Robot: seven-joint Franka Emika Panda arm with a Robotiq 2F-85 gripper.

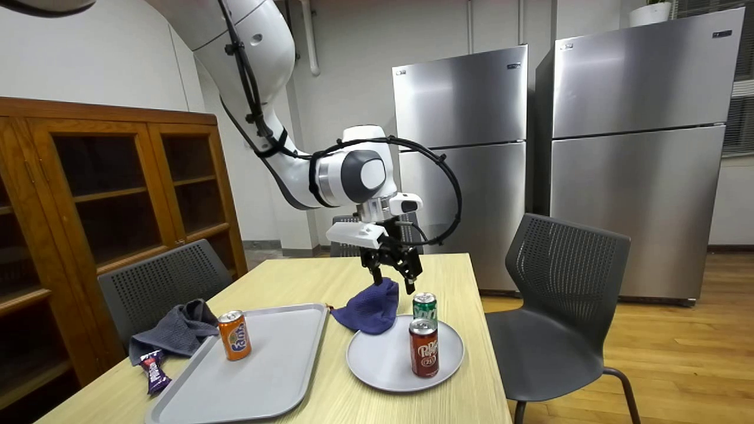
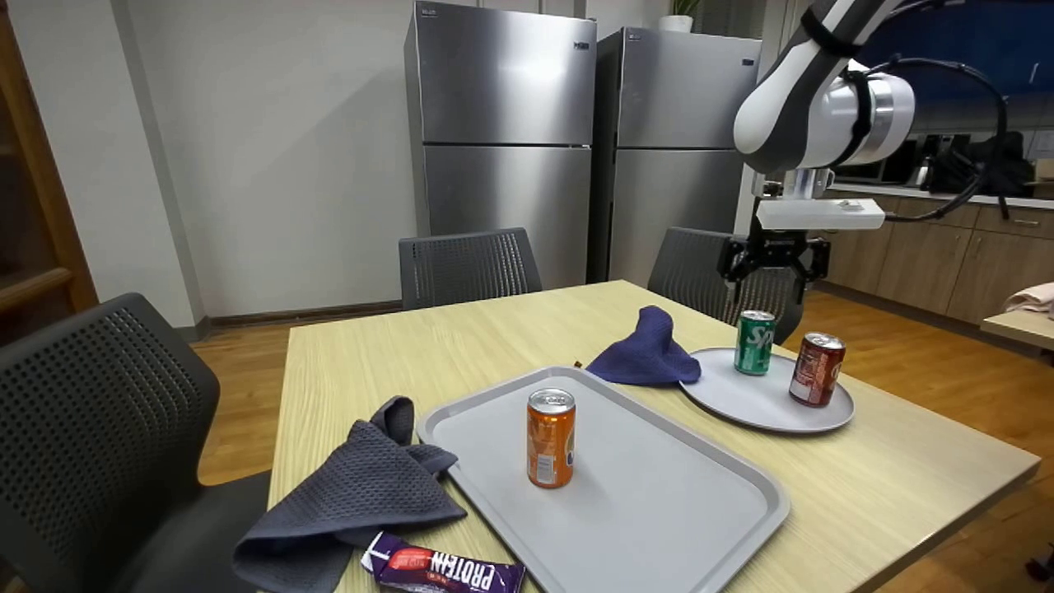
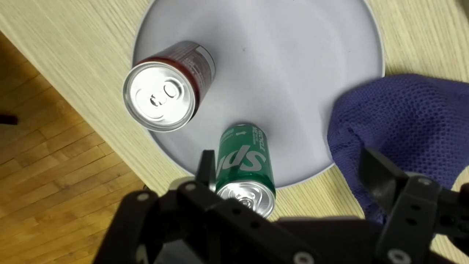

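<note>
The green can (image 2: 754,342) stands upright on the round plate (image 2: 745,399), near its edge, on the tabletop (image 2: 478,339). The red can (image 2: 818,369) stands near it on the same plate, a bit apart. The claw (image 2: 767,298) hangs just higher than the green can and a little to one side, with its two fingers spread wide and nothing held in them. In the wrist view, one finger looks close by the can's top, and the other is over the blue cloth (image 3: 403,121), which lies partly on the plate's edge.

The green can should feel hard and smooth. I can't tell if it is full. A full can would be a bit heavy and firm; an empty one would be light and could dent with a hard squeeze. Smooth metal may slip, so a snug hold is best. The best place to grab it is around its middle, with one finger on each side. The thin top edge looks like a poorer spot. The red can is near, so a finger going down there might tip it over.
</note>
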